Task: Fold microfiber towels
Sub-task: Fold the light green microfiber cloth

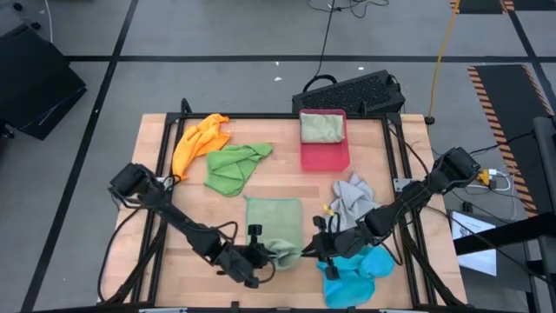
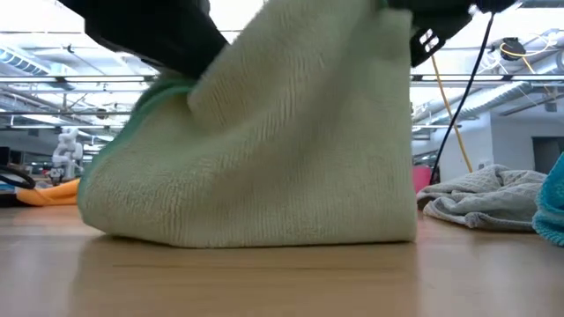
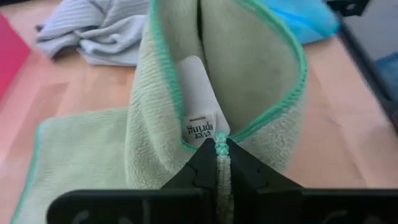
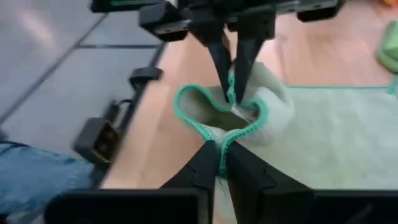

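A pale sage green towel (image 1: 274,224) lies on the table's near middle, with its near end raised; it fills the low view (image 2: 264,150). My left gripper (image 1: 266,258) and my right gripper (image 1: 315,248) are both shut on that raised near end, close together. An orange towel (image 1: 200,139) and a bright green towel (image 1: 233,167) lie bunched at the far left. A grey towel (image 1: 352,198) and a bright blue towel (image 1: 356,271) lie bunched at the right. My left gripper pinches the sage towel's green-stitched hem (image 3: 220,148) between its two fingers, right by the white label (image 3: 200,127). The hem rises in a slack loop past the fingers, and the towel's far part lies flat on the table. My right gripper pinches the same green-stitched hem (image 4: 222,148) between its two fingers, a short way from my left gripper (image 4: 233,87). The hem curls in slack loops between the two holds. The held end is lifted, and the rest (image 4: 348,124) lies on the table.
A pink-red tray (image 1: 326,156) at the far middle holds a folded sage towel (image 1: 321,127). A black keyboard-like box (image 1: 352,91) sits beyond the table's far edge. Bare wood shows between the towels and at the near left.
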